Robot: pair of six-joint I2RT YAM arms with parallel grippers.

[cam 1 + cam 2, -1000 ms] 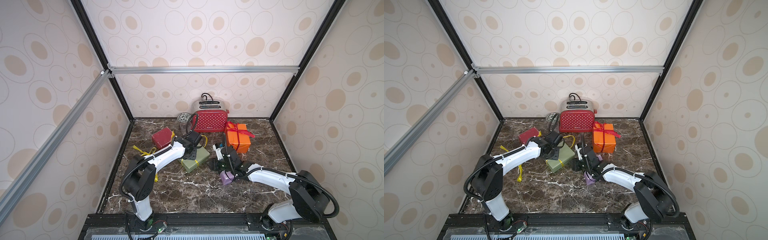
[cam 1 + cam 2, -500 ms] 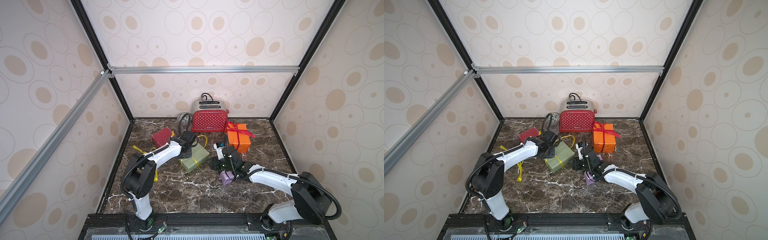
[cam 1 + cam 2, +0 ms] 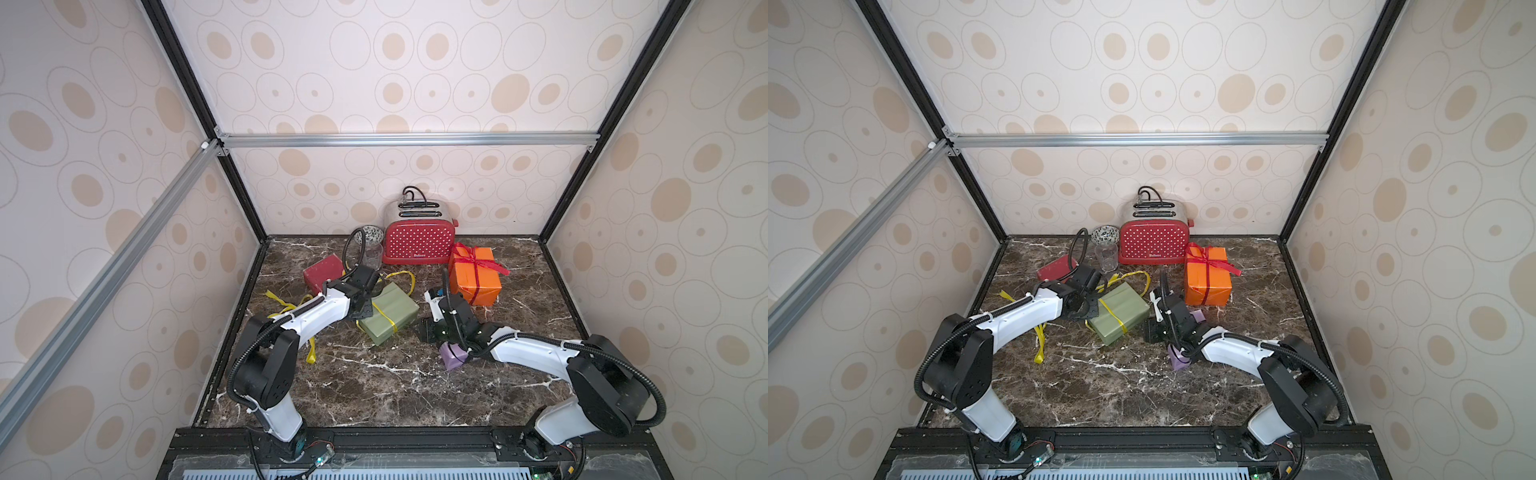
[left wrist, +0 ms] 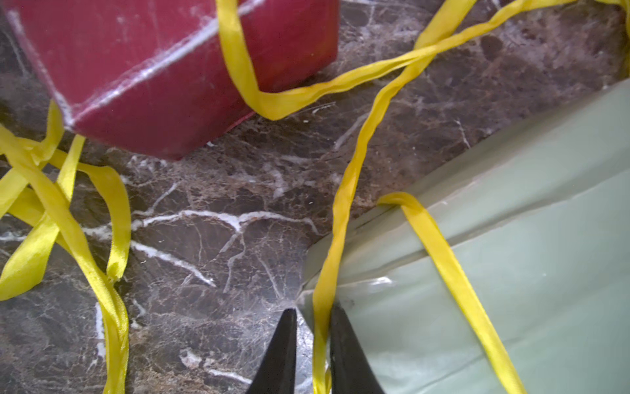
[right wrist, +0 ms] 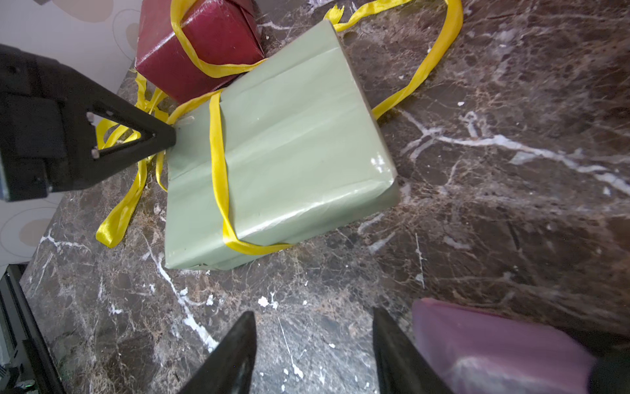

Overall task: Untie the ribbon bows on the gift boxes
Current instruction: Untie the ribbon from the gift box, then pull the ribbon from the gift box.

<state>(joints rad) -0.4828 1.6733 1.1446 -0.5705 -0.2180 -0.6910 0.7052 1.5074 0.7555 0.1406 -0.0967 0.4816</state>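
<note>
Lying flat, green box [image 3: 388, 313] long axis diagonal

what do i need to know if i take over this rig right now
Left gripper: jaws narrow, either side of the yellow ribbon at a corner of the olive box; firm pinch unclear.
Right gripper: open, empty, beside the lilac box.
Olive box: no bow shows, ribbon still wrapped round it.
Dark red box: loose yellow ribbon trails over the table.
Left to do: orange box, red bow still tied; lilac box's ribbon hidden.
</note>
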